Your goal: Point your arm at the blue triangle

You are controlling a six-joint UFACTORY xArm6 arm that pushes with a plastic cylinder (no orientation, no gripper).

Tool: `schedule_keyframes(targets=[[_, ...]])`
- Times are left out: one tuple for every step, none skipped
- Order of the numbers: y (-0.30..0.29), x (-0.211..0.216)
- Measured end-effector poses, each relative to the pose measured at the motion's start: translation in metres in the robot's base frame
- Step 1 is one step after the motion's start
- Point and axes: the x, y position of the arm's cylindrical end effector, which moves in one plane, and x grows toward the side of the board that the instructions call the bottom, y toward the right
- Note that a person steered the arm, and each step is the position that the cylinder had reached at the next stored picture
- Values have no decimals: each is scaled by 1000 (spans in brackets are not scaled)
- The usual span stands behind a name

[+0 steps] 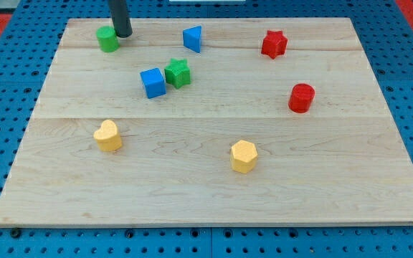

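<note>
The blue triangle [192,39] sits near the view's top, a little left of the middle. My tip [122,34] is at the view's top left, right beside a green cylinder [107,39] and touching or almost touching its right side. The tip is well to the left of the blue triangle, about a hundred pixels apart.
A blue cube [153,82] and a green star [178,73] sit together below the triangle. A red star [273,44] and a red cylinder [301,98] are on the right. A yellow heart [107,135] and a yellow hexagon [243,156] lie lower. The wooden board [214,193] rests on a blue pegboard.
</note>
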Motion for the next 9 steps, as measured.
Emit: schedule_keyframes(targets=[[28, 1], [37, 1], [41, 1], [48, -1], [53, -5], [72, -21], [99, -21], [109, -24], [116, -25]])
